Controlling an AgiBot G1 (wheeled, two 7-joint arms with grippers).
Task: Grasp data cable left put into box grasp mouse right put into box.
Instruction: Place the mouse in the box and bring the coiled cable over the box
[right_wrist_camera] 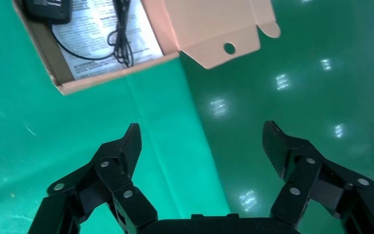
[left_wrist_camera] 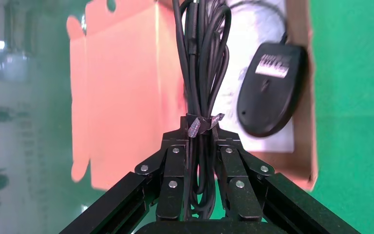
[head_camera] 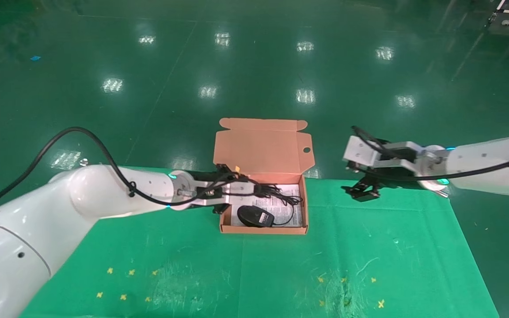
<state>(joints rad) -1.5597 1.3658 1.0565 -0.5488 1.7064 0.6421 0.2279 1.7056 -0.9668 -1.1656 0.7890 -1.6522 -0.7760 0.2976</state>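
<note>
The salmon-orange box [head_camera: 301, 207] stands open on the green table, lid up. The black mouse [head_camera: 254, 216] lies upside down inside it on the white sheet, white label showing; it also shows in the left wrist view [left_wrist_camera: 270, 90]. My left gripper [head_camera: 254, 190] reaches over the box's left wall and is shut on the data cable [left_wrist_camera: 202, 63], a long black looped bundle tied with a strap, hanging over the box's inside [head_camera: 276, 191]. My right gripper [head_camera: 362, 191] is open and empty, to the right of the box near the table's far edge.
The box's lid [head_camera: 261, 148] with its round hole [head_camera: 306, 150] stands upright behind the box. The green table cloth [head_camera: 369, 256] ends just behind the box; beyond it is a shiny green floor. Small yellow marks [head_camera: 124, 282] lie near the table's front.
</note>
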